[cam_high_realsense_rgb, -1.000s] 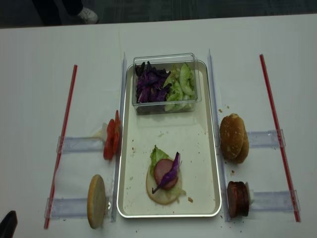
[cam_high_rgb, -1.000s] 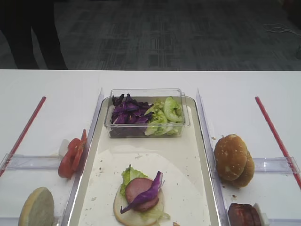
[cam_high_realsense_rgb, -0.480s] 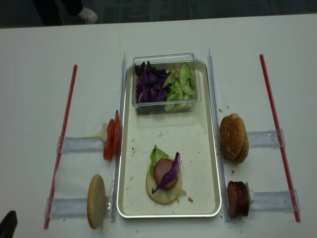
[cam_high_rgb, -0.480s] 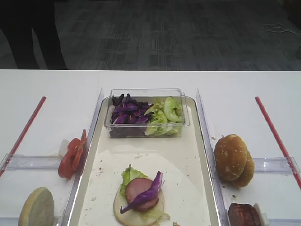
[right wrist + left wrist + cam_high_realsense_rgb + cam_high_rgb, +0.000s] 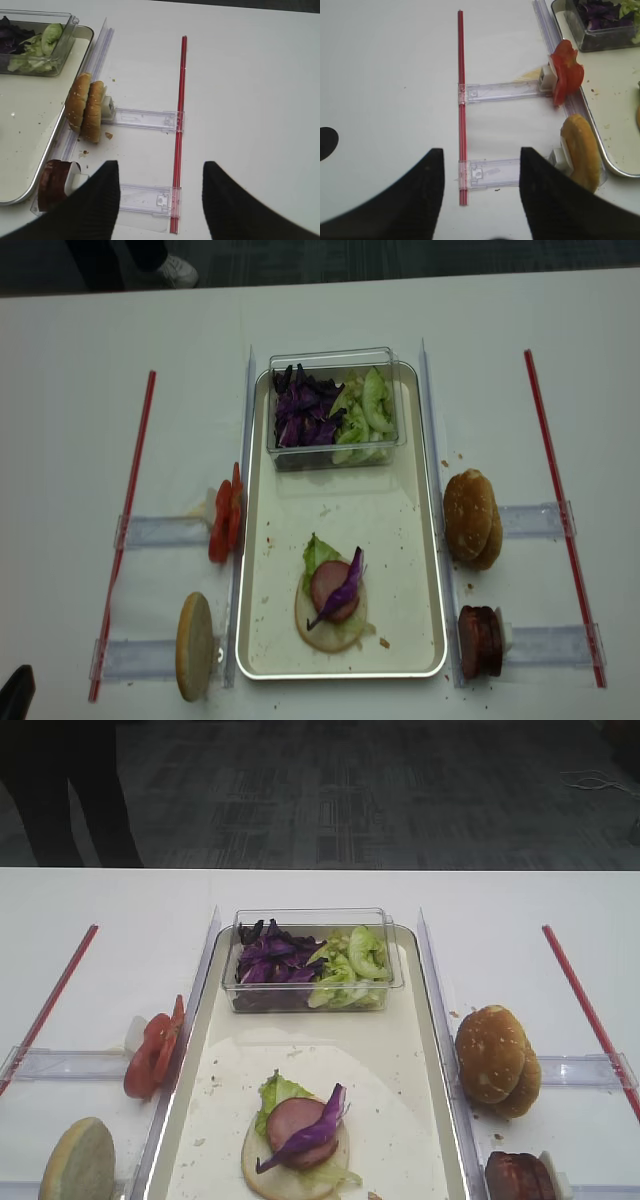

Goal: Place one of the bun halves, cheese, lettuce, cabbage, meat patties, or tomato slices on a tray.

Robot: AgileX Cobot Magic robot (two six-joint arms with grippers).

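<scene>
We saw the tray (image 5: 430,540) lying lengthwise in the middle of the white table (image 5: 100,370), with a clear plastic tub (image 5: 335,408) at its far end holding the cabbage (image 5: 305,410) on the left and the lettuce (image 5: 365,415) on the right. Near the tray's close end sat a partly built stack: a pale bun base (image 5: 325,630), a green leaf, one meat patty (image 5: 330,585) and a purple strip draped over it.

Off the tray, the seeded bun halves (image 5: 470,518) stood on edge just beside its right rim, with more meat patties (image 5: 480,640) nearer the camera. On the left, tomato slices (image 5: 225,520) leaned in their holder, and another bun half (image 5: 195,645) stood on edge below them.

The left gripper (image 5: 477,200) hung over bare table with its fingers spread apart and nothing between them; the right gripper (image 5: 161,200) looked the same, parted and empty.

We judged that a fresh pick had not yet begun. The stack lacked tomato, so the next move probably called for the left arm to reach right and close on one thin slice without dragging its neighbours.
</scene>
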